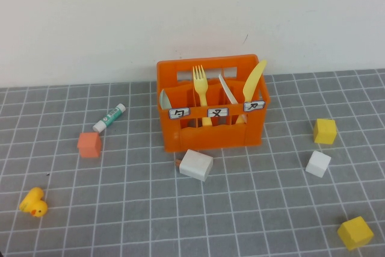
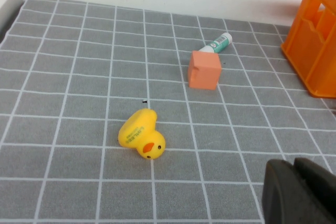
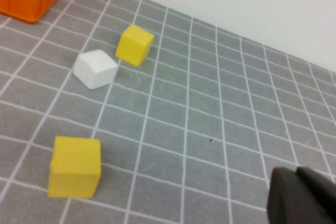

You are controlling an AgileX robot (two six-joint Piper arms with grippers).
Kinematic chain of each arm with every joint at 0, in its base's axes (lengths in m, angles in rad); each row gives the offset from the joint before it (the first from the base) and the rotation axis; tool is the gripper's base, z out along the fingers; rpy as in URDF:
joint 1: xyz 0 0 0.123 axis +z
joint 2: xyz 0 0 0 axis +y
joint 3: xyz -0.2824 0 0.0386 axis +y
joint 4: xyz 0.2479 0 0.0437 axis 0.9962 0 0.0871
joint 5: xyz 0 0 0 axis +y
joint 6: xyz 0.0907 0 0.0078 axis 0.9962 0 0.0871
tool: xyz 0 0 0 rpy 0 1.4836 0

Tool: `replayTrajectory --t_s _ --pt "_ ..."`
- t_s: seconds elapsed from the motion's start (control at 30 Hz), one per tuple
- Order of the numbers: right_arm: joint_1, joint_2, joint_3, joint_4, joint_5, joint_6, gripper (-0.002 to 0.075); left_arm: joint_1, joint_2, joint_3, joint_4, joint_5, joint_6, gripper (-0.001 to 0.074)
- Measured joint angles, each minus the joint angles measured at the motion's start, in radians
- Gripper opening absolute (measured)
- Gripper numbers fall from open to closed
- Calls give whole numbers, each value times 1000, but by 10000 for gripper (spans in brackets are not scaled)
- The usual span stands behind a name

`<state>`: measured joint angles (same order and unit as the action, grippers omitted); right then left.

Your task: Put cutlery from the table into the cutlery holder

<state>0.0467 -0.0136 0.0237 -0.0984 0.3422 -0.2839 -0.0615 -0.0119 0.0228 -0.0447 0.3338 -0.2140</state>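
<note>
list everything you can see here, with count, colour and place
cutlery holder: 1, bright orange, middle of the table, near the wall
fork: 1, pale yellow, upright in the holder
knives: 2, pale yellow and cream-white, in the holder's right part
spoon: 1, pale, at the holder's left end, mostly hidden
glue stick: 1, white and green, left of the holder
orange cube: 1, below the glue stick
duck: 1, yellow, front left
white blocks: 2, one in front of the holder, one to the right
yellow cubes: 2, right and front right
table: 1, grey, white grid
left claw: 1, dark, shut, above the table near the duck
right claw: 1, dark, shut, above the table near the yellow cubes
</note>
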Motion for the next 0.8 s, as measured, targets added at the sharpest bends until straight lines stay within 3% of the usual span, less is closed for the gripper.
replayTrajectory --t_s 0.37,0.8 --pt "0 0 0 0 1 11 -1 0 0 0 0 0 0 0" --pt "-49 0 0 0 4 229 -1 0 0 0 0 0 0 0"
